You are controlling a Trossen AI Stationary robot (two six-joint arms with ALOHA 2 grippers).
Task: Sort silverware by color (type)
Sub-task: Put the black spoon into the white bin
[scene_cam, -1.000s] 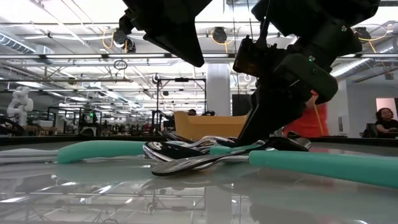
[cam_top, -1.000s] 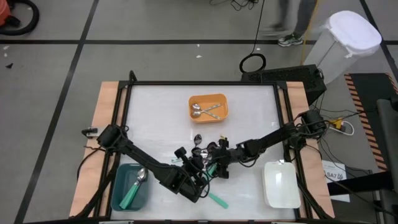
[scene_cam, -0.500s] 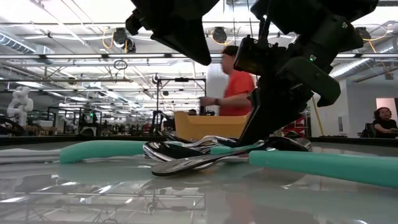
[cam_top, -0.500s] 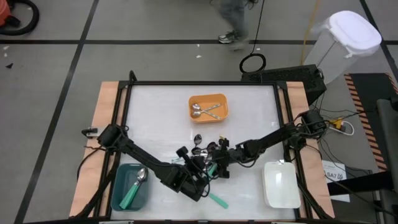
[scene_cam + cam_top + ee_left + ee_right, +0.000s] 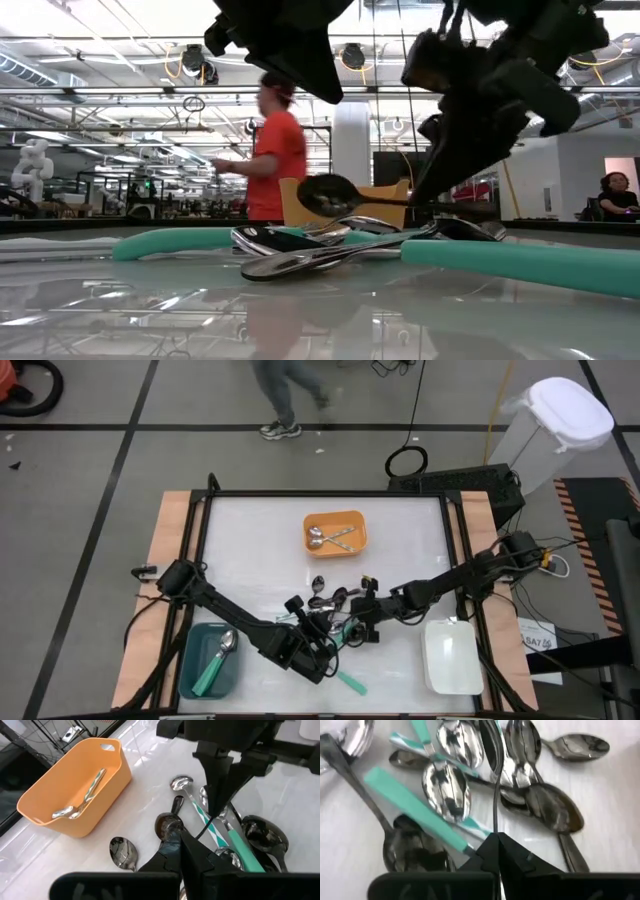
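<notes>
We are cataloguing an orange tray (image 5: 336,533) holding silver spoons, a teal tray (image 5: 209,661) holding a teal-handled spoon (image 5: 217,660), and a white tray (image 5: 452,657). The spoon pile (image 5: 335,610) is lying mid-table between both arms. The right gripper (image 5: 425,190) is pinching a black spoon (image 5: 345,195) by its handle, lifted level above the pile, bowl pointing away from the gripper. The left gripper (image 5: 177,837) is hanging closed beside the pile, holding nothing we can make out. A person (image 5: 272,155) is walking behind.
</notes>
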